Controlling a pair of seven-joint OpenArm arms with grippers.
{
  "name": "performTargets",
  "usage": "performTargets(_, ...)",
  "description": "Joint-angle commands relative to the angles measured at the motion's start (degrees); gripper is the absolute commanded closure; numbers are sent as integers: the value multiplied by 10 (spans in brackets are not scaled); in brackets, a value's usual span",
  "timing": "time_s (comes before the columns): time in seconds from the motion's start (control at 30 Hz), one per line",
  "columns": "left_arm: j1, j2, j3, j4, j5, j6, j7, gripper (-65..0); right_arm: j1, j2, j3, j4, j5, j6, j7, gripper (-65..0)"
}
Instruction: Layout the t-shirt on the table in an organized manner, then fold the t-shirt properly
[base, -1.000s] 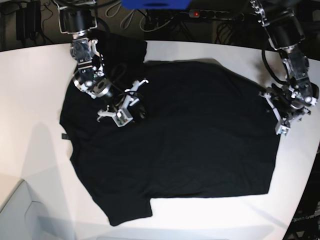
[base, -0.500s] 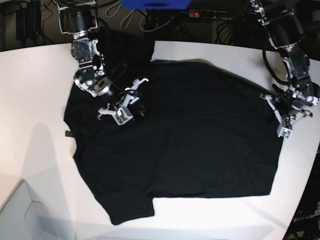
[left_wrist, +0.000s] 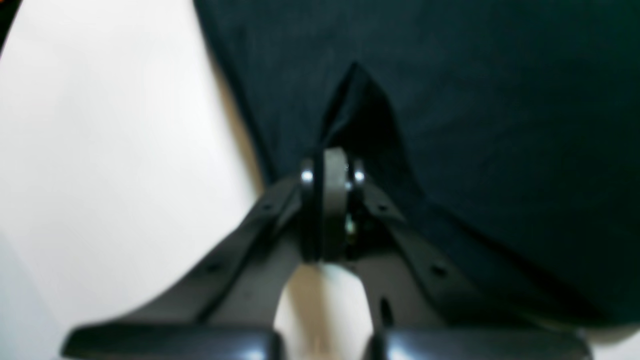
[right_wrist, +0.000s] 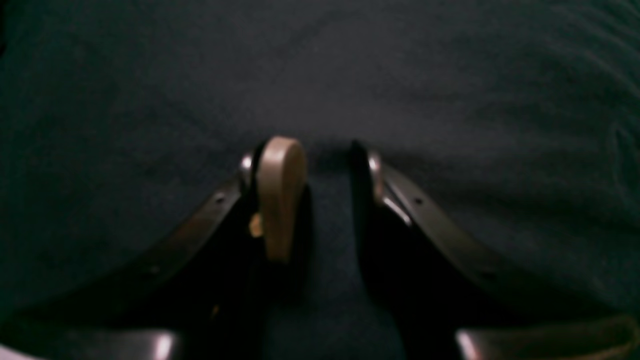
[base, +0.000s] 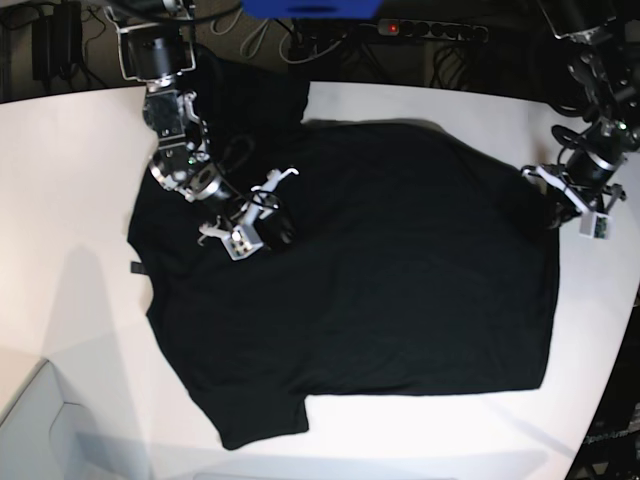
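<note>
black t-shirt (base: 380, 270) lying spread on white desk (base: 70, 190). left end effector (left_wrist: 332, 172) pinching shirt's edge, cloth tenting up. right end effector (right_wrist: 320, 160) hovering over shirt near collar, gaping narrow, gripping nothing.

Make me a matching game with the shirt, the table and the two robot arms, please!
Things:
1. t-shirt
2. table
3. left gripper
4. right gripper

Descriptions:
A. plain white
B. jaws apart, over the cloth
C. black, spread out
D. jaws pinched on the shirt's edge

Pairs: 1-C, 2-A, 3-D, 4-B
</note>
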Motion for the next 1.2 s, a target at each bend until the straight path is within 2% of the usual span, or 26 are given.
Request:
performTargets(0.0,-1,-19,-2,7,-10,1,-13,-5,5,4,1,2,-11,-1,-21,-203)
performTargets(0.1,17,-21,-4,6,-3,1,-11,-6,6,2,1,3,-11,-1,-21,-203)
performTargets(0.37,35,-39,-2,7,94,1,-17,-15,16,-7,-2,1,-11,-1,-22,-203)
performTargets(0.43,35,-49,-2,7,112,1,-17,-56,16,-12,-2,1,-11,-1,-22,-206)
performTargets(0.6,31,-77,17,7,118,1,-17,-234,16,-15,0,0,-11,-1,-22,-206)
performTargets(0.7,35,-92,18,11,118,1,-17,-289,18,-13,1,0,-11,-1,-22,-206)
performTargets(1.0,69,-201,109,13,104,1,-17,-240,33,7,2,0,-11,-1,-22,-206)
performTargets(1.07,63,-209,103,11,75,1,-17,-240,33,9,2,0,-11,-1,-22,-206)
performTargets(1.17,23,-203,74,7,40,1,-11,-240,33,9,2,0,-11,-1,-22,-206)
